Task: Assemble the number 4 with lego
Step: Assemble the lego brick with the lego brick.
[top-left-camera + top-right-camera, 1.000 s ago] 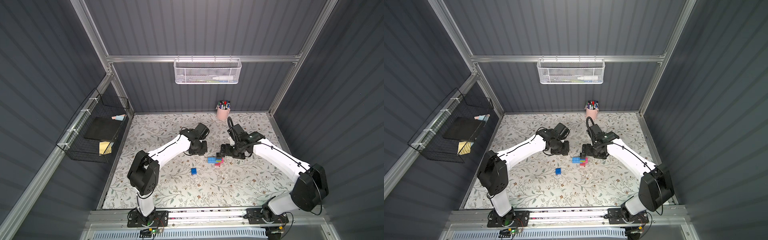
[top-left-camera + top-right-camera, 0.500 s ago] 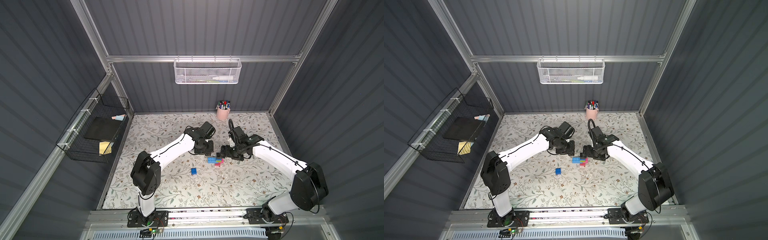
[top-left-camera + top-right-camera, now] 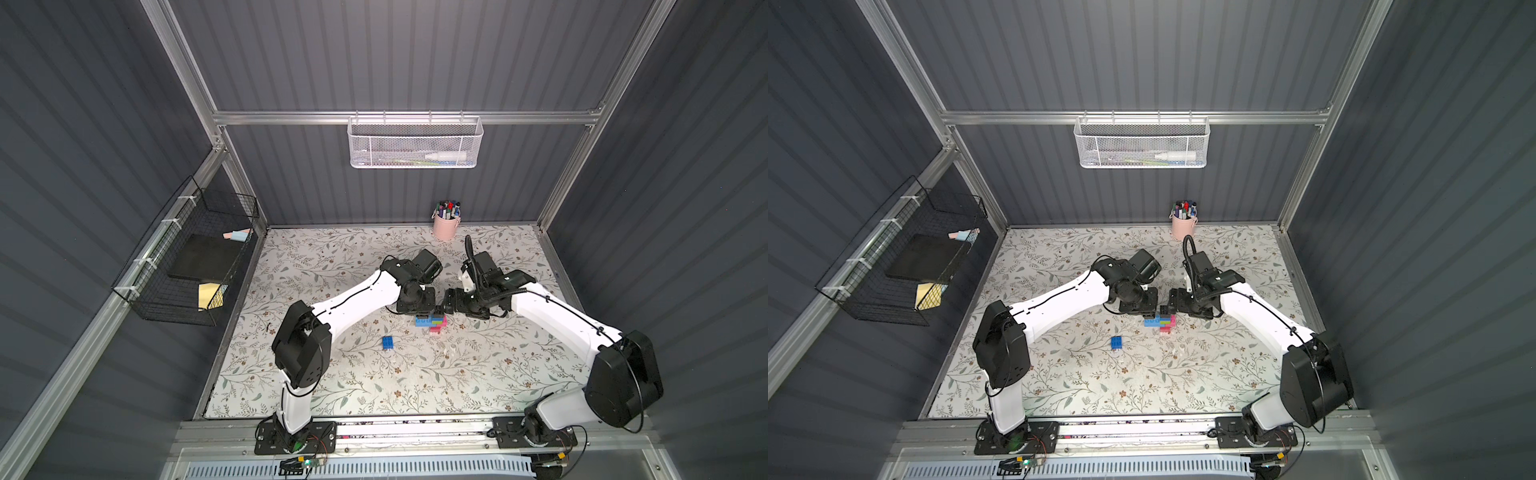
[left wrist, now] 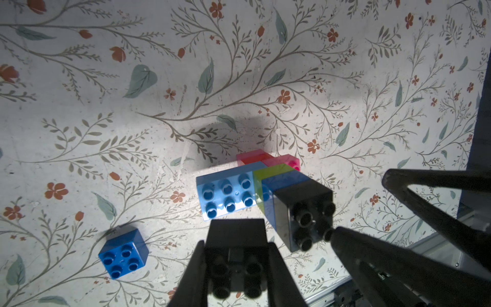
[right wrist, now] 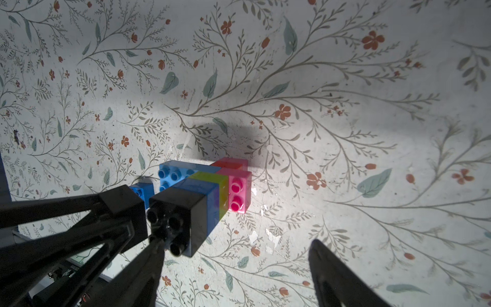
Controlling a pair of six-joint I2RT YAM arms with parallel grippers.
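Your left claw [image 4: 236,265], clamped on a black brick [image 4: 235,239], has swung in across the worktop [image 3: 332,257] since a second ago and now hangs just beside the part-built number 4 [image 3: 430,322]; your right claw [image 5: 236,242], jaws wide and empty, has barely moved on the opposite side; a loose dark blue brick [image 3: 387,343] lies nearby, apart.

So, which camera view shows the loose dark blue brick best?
The left wrist view: the loose dark blue brick lies whole and close, all four studs visible. The right wrist view shows only a corner of it; both top views show it whole but tiny.
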